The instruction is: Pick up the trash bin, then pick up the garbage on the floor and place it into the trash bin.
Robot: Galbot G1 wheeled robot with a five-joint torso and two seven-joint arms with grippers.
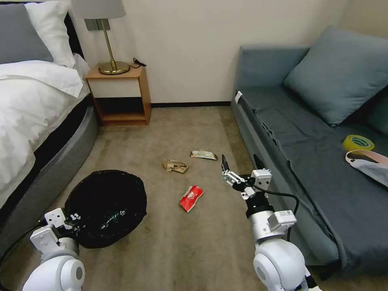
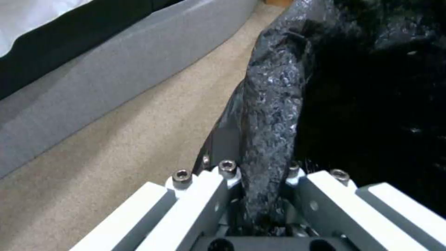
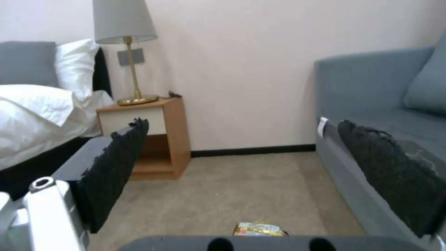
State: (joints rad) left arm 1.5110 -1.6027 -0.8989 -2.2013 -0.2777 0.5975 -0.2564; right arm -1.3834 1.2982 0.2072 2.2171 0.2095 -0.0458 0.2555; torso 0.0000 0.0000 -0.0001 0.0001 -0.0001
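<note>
The trash bin [image 1: 106, 206], lined with a glossy black bag, is at the lower left over the floor [image 1: 169, 242]. My left gripper [image 1: 72, 218] is shut on its bag-covered rim [image 2: 271, 115], with the fingers [image 2: 218, 195] clamped either side of the fold. Three pieces of garbage lie on the carpet: a red wrapper [image 1: 191, 198], a crumpled tan packet [image 1: 175, 165] and a flat silvery wrapper [image 1: 203, 154], which is also below the gripper in the right wrist view [image 3: 258, 229]. My right gripper [image 1: 241, 164] hovers open just right of them, beside the sofa, with nothing between its black pads [image 3: 116, 167].
A bed [image 1: 36, 121] with a grey base runs along the left. A wooden nightstand [image 1: 119, 97] with a brass lamp [image 1: 107, 40] stands at the back wall. The blue-grey sofa [image 1: 307, 153] on the right holds a cushion, a yellow tape roll [image 1: 358, 142] and a pale cloth.
</note>
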